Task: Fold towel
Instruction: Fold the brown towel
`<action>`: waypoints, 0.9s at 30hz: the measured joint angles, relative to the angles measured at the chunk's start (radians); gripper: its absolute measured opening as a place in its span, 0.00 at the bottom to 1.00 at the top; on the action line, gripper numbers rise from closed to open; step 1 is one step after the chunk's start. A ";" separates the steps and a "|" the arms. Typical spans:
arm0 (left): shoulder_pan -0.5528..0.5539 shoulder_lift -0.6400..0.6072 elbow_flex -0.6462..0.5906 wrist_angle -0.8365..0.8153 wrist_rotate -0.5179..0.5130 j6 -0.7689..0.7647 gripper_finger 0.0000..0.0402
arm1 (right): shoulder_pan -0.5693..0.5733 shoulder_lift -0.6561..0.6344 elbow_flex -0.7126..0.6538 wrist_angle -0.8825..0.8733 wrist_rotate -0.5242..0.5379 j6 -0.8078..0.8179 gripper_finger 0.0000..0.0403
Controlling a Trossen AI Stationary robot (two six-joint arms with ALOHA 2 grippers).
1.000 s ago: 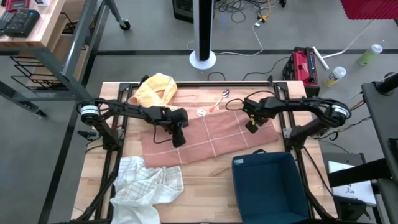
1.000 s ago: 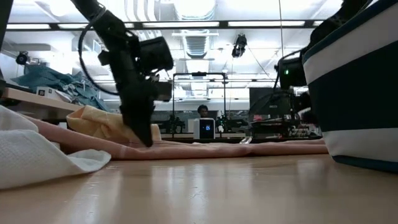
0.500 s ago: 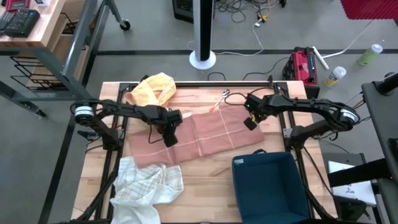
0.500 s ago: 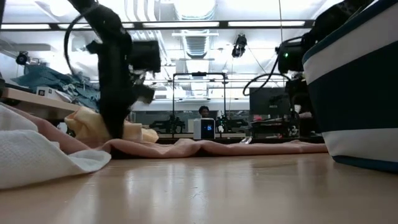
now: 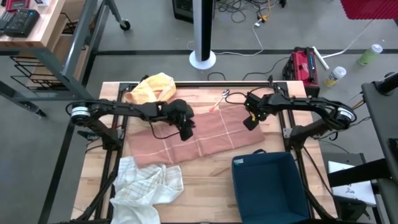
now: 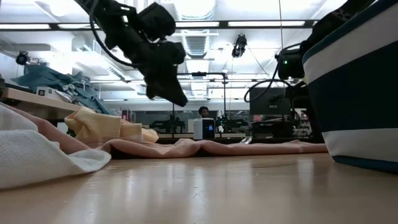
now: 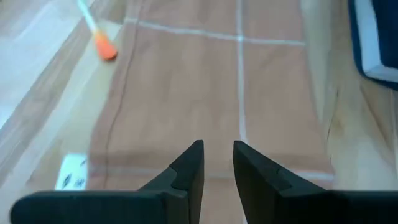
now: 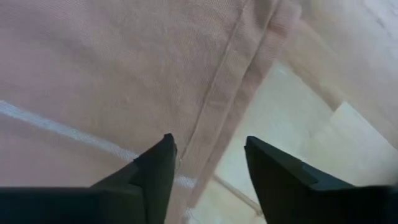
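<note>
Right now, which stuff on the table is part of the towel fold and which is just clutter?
In the job:
- pink towel, spread flat mid-table
- left claw, above the towel, holding nothing
- right claw, open over the towel's right edge

Lying about:
- yellow cloth, back left
- white checked cloth, front left
- blue bin, front right
- orange-tipped spoon, back edge
- small card

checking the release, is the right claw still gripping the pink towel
No, the right claw stands open above the pink checked cloth towel, nothing between its fingers.

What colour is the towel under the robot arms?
Pinkish-brown towel with thin white grid lines; the high view shows it best.
</note>
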 joint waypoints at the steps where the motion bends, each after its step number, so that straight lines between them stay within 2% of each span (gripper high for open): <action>1: 0.000 0.018 0.000 0.017 0.000 0.002 0.19 | 0.000 0.011 0.000 0.005 0.000 0.000 0.50; 7: -0.003 0.156 -0.002 0.054 0.003 0.005 0.19 | -0.001 0.080 -0.006 0.040 -0.010 -0.001 0.58; 11: -0.004 0.238 -0.002 0.059 0.003 0.001 0.19 | -0.012 0.106 -0.014 0.095 -0.093 -0.012 0.58; 15: -0.003 0.276 0.031 0.047 0.016 -0.002 0.19 | -0.013 0.116 -0.018 0.169 -0.187 -0.017 0.56; 22: -0.005 0.280 0.043 0.059 0.018 0.024 0.19 | -0.010 0.121 -0.025 0.304 -0.281 -0.016 0.51; 27: -0.005 0.280 0.043 0.069 0.015 0.027 0.19 | -0.010 0.140 -0.042 0.419 -0.312 -0.023 0.38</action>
